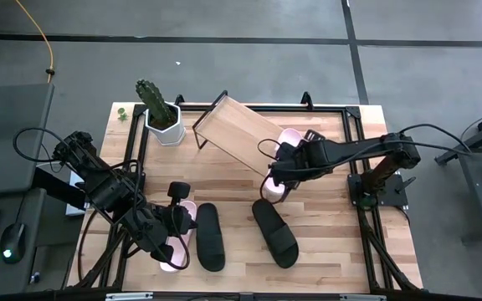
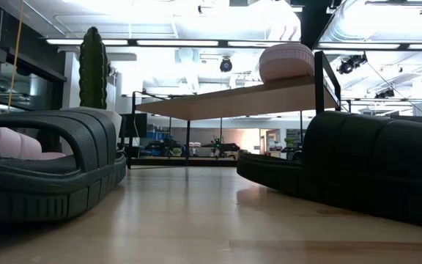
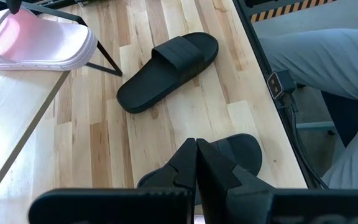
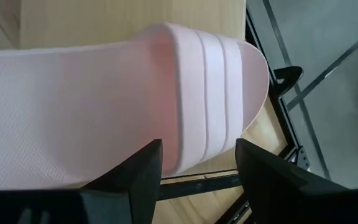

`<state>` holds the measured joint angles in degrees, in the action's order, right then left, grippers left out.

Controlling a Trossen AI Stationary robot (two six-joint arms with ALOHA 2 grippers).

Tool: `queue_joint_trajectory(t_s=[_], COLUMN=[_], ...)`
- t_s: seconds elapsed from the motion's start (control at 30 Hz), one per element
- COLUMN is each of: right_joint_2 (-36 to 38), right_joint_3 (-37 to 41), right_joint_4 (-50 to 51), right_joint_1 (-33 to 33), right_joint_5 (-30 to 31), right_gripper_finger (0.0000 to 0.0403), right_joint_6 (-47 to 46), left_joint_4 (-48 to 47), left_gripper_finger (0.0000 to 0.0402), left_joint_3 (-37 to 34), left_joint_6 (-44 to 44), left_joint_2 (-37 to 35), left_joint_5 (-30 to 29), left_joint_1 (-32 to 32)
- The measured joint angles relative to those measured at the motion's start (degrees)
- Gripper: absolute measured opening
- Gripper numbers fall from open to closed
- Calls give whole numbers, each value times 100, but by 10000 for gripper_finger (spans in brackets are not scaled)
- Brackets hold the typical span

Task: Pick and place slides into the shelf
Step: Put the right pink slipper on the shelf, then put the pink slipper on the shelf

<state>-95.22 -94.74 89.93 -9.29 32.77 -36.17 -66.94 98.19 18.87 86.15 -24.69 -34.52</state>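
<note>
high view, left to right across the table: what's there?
cactus pot → left gripper over a pink slide → black slide → second black slide → right gripper at the pink slide on the shelf's right end

Slanted light-wood shelf (image 1: 239,134) on black wire frame, near the table's far edge. One pink slide (image 1: 279,171) lies on the shelf's right end; second pink slide (image 1: 176,242) and two black slides (image 1: 209,237) (image 1: 274,232) lie near the table's front edge.

Closed left hand (image 3: 196,163) above black slide (image 3: 238,151), another black slide (image 3: 166,70) beyond.
</note>
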Motion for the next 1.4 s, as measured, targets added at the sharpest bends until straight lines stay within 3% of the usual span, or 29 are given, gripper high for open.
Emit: queue_joint_trajectory(t_s=[0.27, 0.77, 1.1, 1.4], right_joint_2=[0, 0, 0, -7], right_joint_3=[0, 0, 0, 0], right_joint_4=[-577, -2838, -3116, -3136], right_joint_1=[-183, -414, -659, -1115], right_joint_5=[-200, -1547, -1555, -837], right_gripper_finger=[193, 193, 193, 193], right_joint_6=[277, 1701, 1701, 1285], left_joint_4=[-133, -1464, -2352, -2253], left_gripper_finger=[1, 1, 1, 1], left_joint_3=[0, -2, -15, -933], left_joint_6=[-11, 907, 1093, 1767], left_joint_2=[0, 239, 998, 1043], left_joint_5=[106, 994, 1168, 1380], left_joint_1=[0, -37, -51, -240])
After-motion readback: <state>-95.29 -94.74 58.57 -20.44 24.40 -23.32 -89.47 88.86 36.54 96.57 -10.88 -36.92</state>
